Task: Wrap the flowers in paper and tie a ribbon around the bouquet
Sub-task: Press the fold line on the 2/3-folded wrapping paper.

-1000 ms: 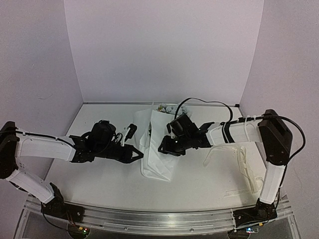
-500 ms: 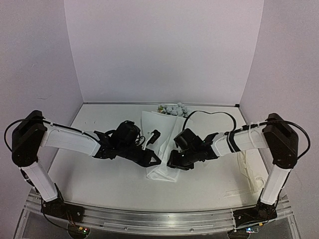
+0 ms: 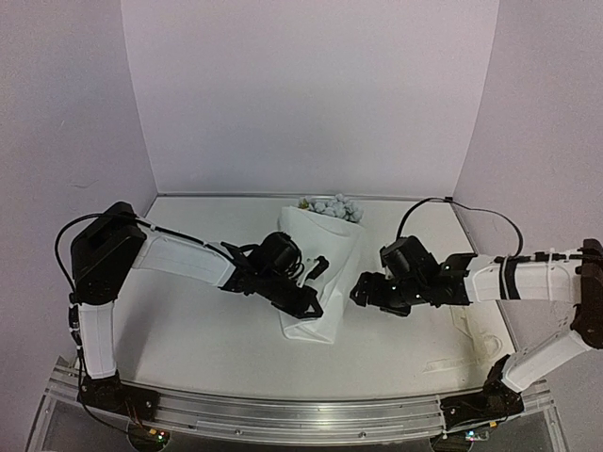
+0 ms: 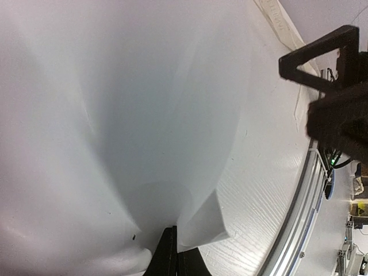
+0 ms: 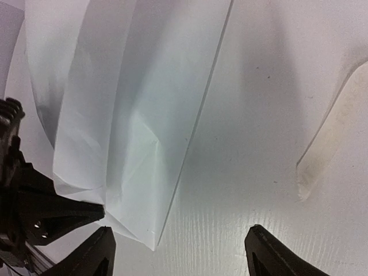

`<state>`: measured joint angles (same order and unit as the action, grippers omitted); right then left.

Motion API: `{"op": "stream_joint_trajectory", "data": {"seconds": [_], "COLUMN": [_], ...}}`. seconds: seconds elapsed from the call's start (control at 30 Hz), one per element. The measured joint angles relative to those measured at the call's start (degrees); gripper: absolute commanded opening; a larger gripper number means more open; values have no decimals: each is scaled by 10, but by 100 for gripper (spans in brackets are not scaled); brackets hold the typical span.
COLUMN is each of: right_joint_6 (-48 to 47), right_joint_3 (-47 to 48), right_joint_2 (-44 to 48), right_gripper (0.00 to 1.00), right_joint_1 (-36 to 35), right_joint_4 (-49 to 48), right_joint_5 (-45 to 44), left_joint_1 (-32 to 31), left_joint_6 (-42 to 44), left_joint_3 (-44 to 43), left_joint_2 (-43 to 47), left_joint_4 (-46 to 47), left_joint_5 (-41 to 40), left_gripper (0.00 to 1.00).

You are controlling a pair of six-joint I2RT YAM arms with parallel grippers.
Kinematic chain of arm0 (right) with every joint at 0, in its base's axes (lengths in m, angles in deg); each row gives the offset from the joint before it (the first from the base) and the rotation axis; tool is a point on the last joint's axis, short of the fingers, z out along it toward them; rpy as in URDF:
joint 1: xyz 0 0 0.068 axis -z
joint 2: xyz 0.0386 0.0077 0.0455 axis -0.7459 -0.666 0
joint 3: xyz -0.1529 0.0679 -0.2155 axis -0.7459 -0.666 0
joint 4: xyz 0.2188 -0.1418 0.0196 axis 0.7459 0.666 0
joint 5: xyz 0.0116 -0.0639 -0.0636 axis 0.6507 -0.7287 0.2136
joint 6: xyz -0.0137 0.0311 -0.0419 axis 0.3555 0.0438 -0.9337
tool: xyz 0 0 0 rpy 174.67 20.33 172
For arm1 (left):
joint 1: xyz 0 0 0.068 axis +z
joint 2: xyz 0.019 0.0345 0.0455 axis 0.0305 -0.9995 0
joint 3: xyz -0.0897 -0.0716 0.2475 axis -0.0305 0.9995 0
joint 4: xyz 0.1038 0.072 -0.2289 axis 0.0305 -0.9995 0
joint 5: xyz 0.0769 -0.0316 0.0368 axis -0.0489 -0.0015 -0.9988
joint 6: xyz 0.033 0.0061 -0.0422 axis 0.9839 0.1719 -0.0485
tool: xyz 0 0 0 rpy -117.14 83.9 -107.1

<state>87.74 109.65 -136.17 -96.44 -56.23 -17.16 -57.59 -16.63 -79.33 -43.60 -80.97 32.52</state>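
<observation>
While paper (image 3: 336,235) already wraps flowers (image 3: 328,205), ribbon (image 5: 330,138) lies untied on desk (image 3: 188,330); left hand (image 4: 171,244) together, right hand (image 5: 178,238) apart.

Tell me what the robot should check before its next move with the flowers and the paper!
1. Is the left gripper holding the paper? Its jaws are shut at the folded edge and the creases run to its tips: ok.
2. Is the right gripper free? It is open beside the paper's edge and holds nothing: ok.
3. Are the flowers inside? The blooms poke out of the paper's far end: ok.
4. Is the paper closed all the way round? Cannot tell.
5. Is the ribbon tied on? It lies loose on the table, to the right of the paper: not ok.
</observation>
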Motion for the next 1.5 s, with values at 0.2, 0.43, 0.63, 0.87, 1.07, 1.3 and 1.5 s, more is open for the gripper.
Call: {"op": "stream_joint_trajectory", "data": {"seconds": [0.2,0.43,0.63,0.87,1.07,1.3,1.5], "right_joint_6": [-5,6,33,54,53,26,11], "right_joint_3": [20,97,147,189,194,216,224], "right_joint_2": [3,-83,-153,-209,-217,-229,-237], "right_gripper": [92,88,58,2,0,0,0], "right_joint_1": [55,87,93,100,109,110,110], "right_joint_4": [8,-6,-9,-16,-15,-17,-16], "right_joint_5": [25,79,102,119,129,148,151], "left_joint_1": [-5,-5,-5,-5,-5,10,38], "left_joint_6": [0,0,3,13,12,-17,-33], "left_joint_3": [-26,-44,-48,-49,-42,20,51], "left_joint_2": [-31,-50,-51,-51,-26,107,142], "left_joint_4": [-15,-28,-31,-32,-41,-45,-45], "left_joint_5": [-1,-1,-3,-6,-18,-20,-4], "left_gripper": [0,0,1,23,46,33,13]}}
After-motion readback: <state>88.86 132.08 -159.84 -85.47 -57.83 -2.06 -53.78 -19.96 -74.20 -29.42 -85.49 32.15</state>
